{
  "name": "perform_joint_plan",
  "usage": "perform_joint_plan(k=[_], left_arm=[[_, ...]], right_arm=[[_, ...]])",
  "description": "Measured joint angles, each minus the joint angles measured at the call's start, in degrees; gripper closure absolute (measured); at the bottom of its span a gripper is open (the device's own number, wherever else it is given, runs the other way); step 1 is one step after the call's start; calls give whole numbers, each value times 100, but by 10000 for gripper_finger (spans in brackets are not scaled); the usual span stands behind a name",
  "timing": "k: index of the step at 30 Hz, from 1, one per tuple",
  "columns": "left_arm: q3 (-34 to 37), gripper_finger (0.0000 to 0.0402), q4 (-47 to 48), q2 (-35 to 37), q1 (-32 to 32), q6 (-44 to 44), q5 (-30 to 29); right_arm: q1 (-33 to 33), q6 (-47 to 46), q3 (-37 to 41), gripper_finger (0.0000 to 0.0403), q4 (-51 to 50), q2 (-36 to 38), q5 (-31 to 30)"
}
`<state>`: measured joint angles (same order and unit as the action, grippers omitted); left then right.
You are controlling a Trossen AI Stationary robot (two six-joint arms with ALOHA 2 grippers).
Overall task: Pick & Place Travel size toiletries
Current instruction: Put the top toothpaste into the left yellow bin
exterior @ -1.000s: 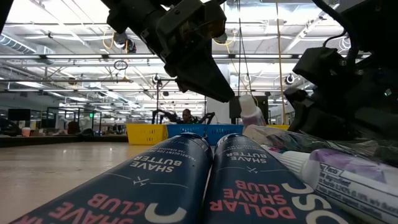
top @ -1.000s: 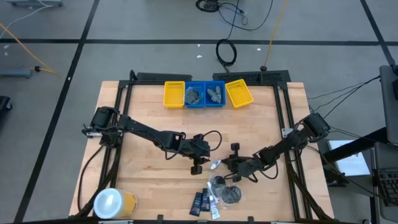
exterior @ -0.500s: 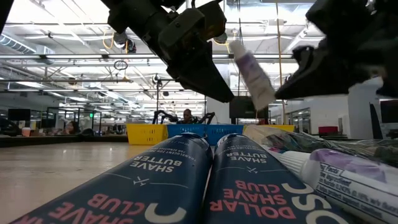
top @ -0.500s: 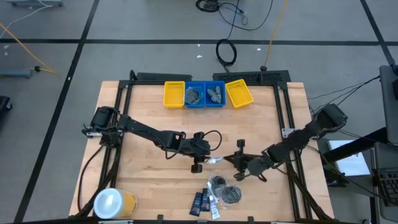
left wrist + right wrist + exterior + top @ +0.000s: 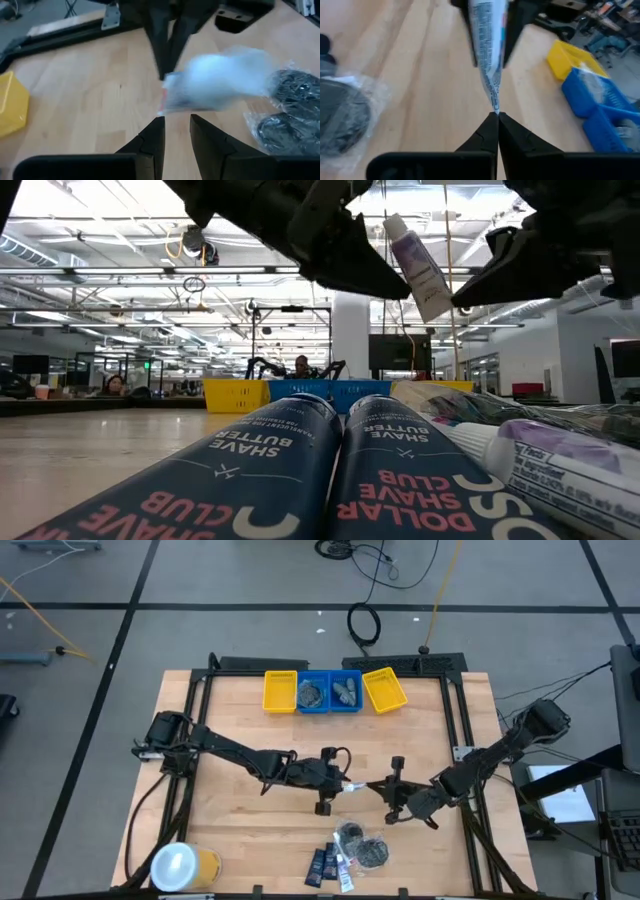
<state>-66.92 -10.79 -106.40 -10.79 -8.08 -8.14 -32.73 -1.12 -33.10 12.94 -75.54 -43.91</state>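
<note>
Left gripper (image 5: 343,783), jaws parted, empty, sits just beside the cap end of the small white tube with purple label (image 5: 420,268), which hangs in the air between both arms above the wooden worktop (image 5: 230,740). Right gripper (image 5: 494,116) has jaws clenched on the crimped tail. Tube's long axis runs arm to arm, so the left jaws look lined up for a handover.
</note>
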Motion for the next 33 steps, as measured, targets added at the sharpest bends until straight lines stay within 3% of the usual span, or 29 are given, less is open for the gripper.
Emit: perform_joint_plan(k=[8, 15, 33], left_arm=[[0, 309, 2, 364, -132, -364, -5], [0, 309, -79, 802, -214, -618, -349], [-4, 317, -281, 745, -233, -708, -396]], right_arm=[[2, 105, -2, 403, -98, 387, -110], [2, 89, -2, 403, -76, 427, -109], [2, 137, 0, 403, 69, 425, -107]])
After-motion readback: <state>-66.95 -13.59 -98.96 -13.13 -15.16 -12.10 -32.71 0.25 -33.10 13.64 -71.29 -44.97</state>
